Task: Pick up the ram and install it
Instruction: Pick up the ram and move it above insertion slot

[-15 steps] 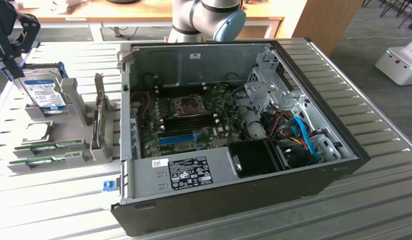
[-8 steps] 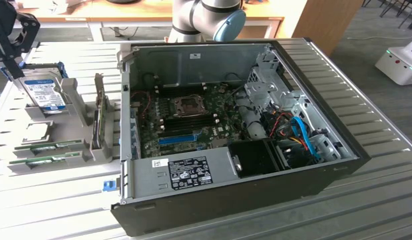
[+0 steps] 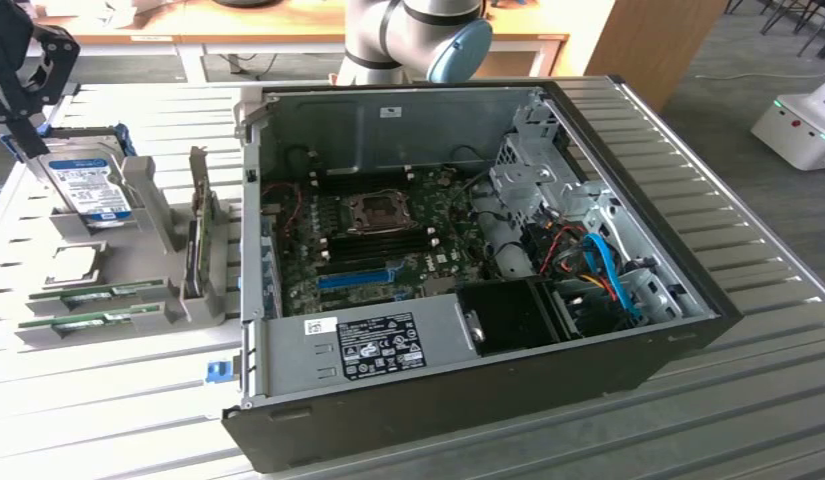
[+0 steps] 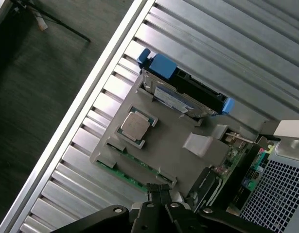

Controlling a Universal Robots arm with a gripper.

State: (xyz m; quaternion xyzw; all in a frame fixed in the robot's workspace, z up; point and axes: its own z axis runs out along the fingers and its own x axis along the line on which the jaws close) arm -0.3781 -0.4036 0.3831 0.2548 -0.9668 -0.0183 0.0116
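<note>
Hovering w/ gripper (image 4: 159,191) clenched shut & empty over gray holder (image 3: 148,205) on surface (image 3: 746,240), ram (image 3: 97,293) parked in its slot beside PC case (image 3: 385,425), prob. for easy pinching.

case (image 3: 519,395) on the table (image 3: 739,235), holder (image 3: 152,205) just off it on the exterior view's left, hard drive (image 3: 89,185) and ram (image 3: 103,293) slotted in the holder
</note>
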